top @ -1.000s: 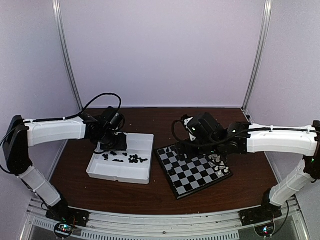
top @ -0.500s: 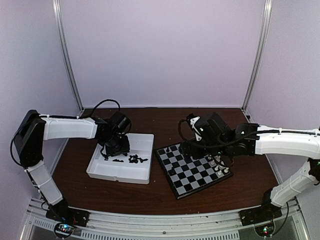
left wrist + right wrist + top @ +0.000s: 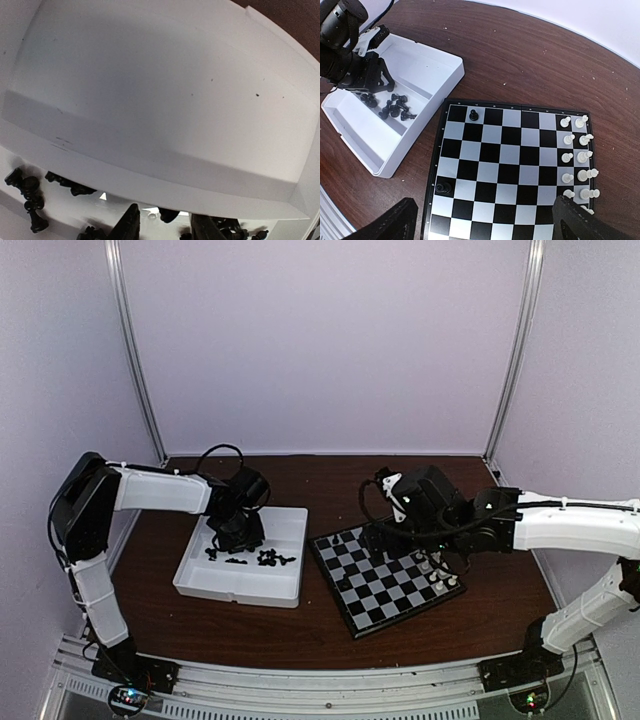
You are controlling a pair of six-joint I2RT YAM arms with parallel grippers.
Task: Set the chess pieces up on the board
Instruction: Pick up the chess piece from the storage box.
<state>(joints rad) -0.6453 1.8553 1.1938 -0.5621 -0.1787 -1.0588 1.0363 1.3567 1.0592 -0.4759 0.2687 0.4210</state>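
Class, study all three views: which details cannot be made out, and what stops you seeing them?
- Left wrist view: the left gripper is cut off by the bottom edge, so whether it grips anything is unclear.
- Top view: the white pieces are too small to identify.
- Right wrist view: the left gripper overlaps the black pieces in the tray, so they cannot be counted.

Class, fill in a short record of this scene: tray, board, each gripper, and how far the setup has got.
tray: white, left of the board, holds loose black pieces
board: two black pieces on its tray side; white pieces in two rows along the opposite edge
left gripper: down in the tray, jaws apart either side of one black piece
right gripper: above the board, open, holding nothing
setup: most black pieces not yet on the board
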